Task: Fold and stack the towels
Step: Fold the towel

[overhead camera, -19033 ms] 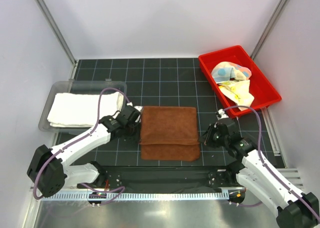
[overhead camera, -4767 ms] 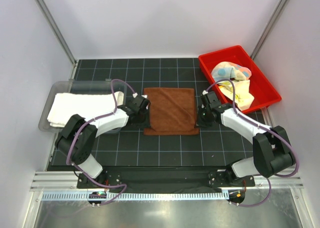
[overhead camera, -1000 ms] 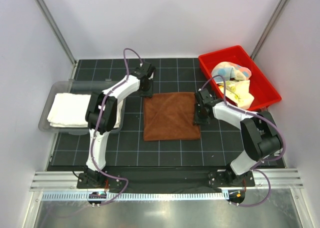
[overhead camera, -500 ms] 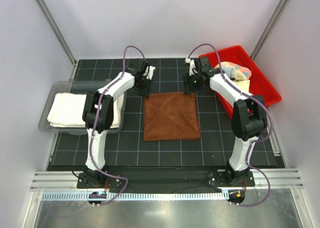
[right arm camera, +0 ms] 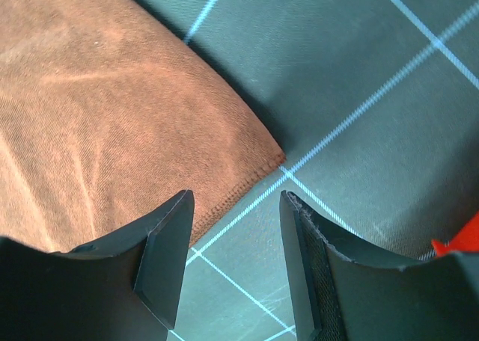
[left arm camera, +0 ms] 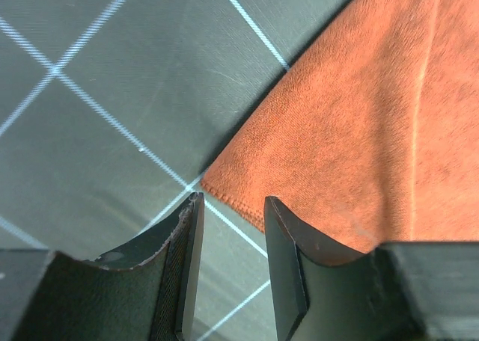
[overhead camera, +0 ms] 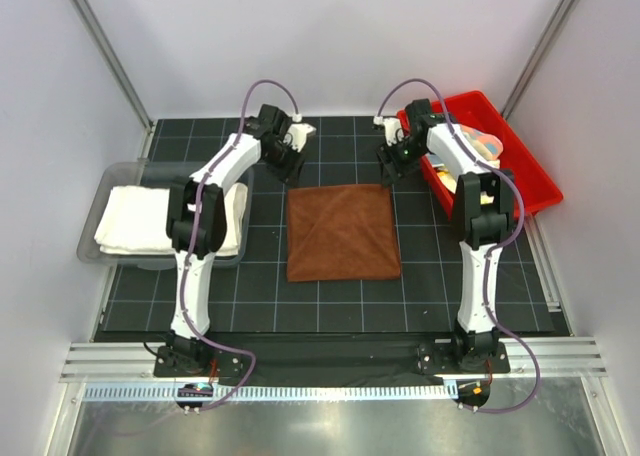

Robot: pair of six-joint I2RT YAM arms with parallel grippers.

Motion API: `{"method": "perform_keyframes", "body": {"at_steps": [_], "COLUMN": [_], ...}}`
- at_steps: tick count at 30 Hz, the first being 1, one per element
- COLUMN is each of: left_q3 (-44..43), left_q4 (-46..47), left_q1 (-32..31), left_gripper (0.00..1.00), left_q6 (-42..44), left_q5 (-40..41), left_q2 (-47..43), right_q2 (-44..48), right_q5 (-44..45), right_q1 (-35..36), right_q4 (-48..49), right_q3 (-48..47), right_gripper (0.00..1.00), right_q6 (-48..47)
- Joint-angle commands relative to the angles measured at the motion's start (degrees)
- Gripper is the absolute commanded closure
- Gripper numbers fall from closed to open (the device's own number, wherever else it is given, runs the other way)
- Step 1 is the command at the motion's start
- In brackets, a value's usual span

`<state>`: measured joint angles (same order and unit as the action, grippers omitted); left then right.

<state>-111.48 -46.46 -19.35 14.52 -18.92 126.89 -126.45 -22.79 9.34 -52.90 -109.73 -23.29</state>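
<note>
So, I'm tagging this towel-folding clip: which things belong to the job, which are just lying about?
Job: brown towel; folded white towel; crumpled pastel towel.
Also part of the job: clear tray; red bin; black grid mat.
Just lying about: nothing.

Operator: Is any text, label, brand, number or sign legible in the 3 views?
Technician: No, none is legible. The only marking is a white line grid [left arm camera: 97,106] on the worktop [overhead camera: 330,146].

Top view: high, looking down on whole table [overhead camera: 330,306]. Wrist views: close, downward; all share brown towel [overhead camera: 340,231].
</note>
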Motion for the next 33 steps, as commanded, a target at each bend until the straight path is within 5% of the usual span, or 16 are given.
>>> {"method": "perform_keyframes", "body": {"at_steps": [1, 33], "left_q3": [-2.33, -10.69], "left_q4": [-3.37, -9.97], "left_q1": [0.46, 1.60], "left_gripper": [0.58, 0.60], "left_q6": [3.84, 8.15], "left_q5": [-4.20, -4.30], "left_q2": [2.66, 12.06], "right_q2": [-1.59, -12.94], "right_q5": [-4.02, -8.68], "right_q1": [-0.46, -1.87], "right_q4": [-4.75, -8.53], "right_q3": [-4.61, -15.42], "right_gripper": [0.44, 0.53], "right_q6": [-5.62, -11.08]}}
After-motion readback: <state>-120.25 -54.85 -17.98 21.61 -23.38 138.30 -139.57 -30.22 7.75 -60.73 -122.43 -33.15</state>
